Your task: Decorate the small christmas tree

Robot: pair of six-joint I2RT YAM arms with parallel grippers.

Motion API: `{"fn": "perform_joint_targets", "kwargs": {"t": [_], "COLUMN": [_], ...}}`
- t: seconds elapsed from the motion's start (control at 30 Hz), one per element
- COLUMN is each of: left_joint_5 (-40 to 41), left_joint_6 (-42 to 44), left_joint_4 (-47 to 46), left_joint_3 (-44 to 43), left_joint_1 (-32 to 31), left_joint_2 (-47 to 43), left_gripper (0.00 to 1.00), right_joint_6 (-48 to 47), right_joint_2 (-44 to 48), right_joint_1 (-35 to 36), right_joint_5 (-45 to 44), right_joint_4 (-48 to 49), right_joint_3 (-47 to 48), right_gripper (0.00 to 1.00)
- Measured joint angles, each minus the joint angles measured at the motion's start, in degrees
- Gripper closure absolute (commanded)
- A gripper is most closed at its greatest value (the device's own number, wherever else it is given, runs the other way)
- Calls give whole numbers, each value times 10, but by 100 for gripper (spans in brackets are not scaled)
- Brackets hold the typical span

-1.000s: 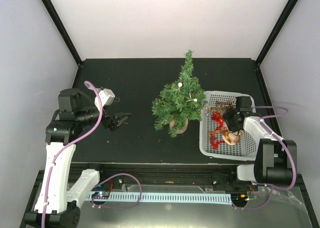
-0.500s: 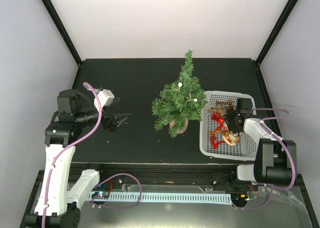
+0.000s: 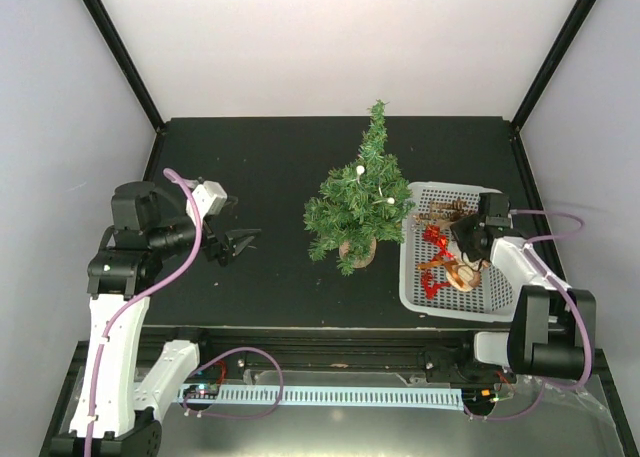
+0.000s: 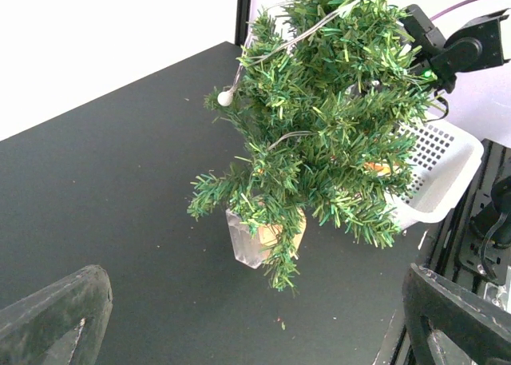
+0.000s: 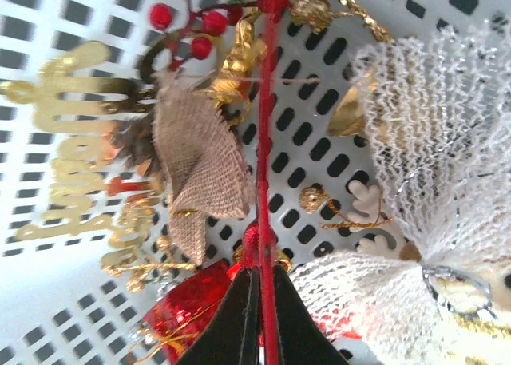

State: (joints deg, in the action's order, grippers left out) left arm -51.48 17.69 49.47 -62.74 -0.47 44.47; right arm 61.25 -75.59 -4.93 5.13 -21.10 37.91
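Note:
The small christmas tree [image 3: 361, 202] stands mid-table on its tan wooden base [image 3: 357, 250], with a white bead string across its branches; it also fills the left wrist view [image 4: 327, 117]. My left gripper [image 3: 244, 241] is open and empty, well left of the tree, pointing at it. My right gripper [image 3: 462, 247] is down inside the white basket [image 3: 495, 302], shut on a thin red stem [image 5: 264, 181] of a berry ornament that runs up between the fingers. A burlap piece [image 5: 196, 169], gold lettering [image 5: 68, 153] and a white net ornament [image 5: 447, 181] lie around it.
The basket sits right of the tree, close to its branches, holding several ornaments including a red foil one [image 5: 188, 313]. Black frame posts [image 3: 115, 47] rise at the table's back corners. A black rail [image 3: 330, 342] runs along the near edge.
My right gripper has shifted slightly right inside the basket. My left arm has shifted only slightly, and its gripper stays left of the tree. The tree has not moved.

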Motion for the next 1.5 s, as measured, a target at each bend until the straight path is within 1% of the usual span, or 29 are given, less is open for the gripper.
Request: {"fn": "perform_joint_targets", "kwargs": {"t": [0.07,0.33,0.53,0.6,0.73,0.8,1.03,1.1,1.2,1.27,1.37,1.5], "left_joint_5": [0,-1,-2,-2,-2,-2,-1,-1,3,5,7,9], "left_joint_6": [0,0,0,0,0,0,1,1,1,3,7,11], "left_joint_4": [-1,-3,-9,-11,-11,-12,-12,-12,-11,-11,-10,-10], "left_joint_3": [1,14,21,24,24,24,24,24,23,22,21,21], "left_joint_1": [0,1,1,1,2,2,2,2,2,2,2,2], "left_joint_2": [-3,-17,-18,-17,-17,-16,-3,0,7,11,17,21], "left_gripper": [1,1,1,1,1,1,1,1,1,1,1,1], "right_joint_6": [-6,-47,-111,-143,-210,-245,-375,-406,-448,-464,-475,-475], "right_joint_2": [16,130,224,261,321,333,301,280,223,189,155,114], "right_joint_1": [0,0,12,46,161,188,225,245,276,285,288,294], "right_joint_5": [-1,-4,18,5,-34,-35,-38,-43,-52,-51,-40,2], "right_joint_4": [-3,-27,-59,-78,-91,-90,-108,-124,-147,-150,-158,-162], "right_joint_3": [0,3,9,26,98,138,261,309,420,482,550,628], "right_gripper": [99,99,99,99,99,99,99,99,99,99,99,99]}}
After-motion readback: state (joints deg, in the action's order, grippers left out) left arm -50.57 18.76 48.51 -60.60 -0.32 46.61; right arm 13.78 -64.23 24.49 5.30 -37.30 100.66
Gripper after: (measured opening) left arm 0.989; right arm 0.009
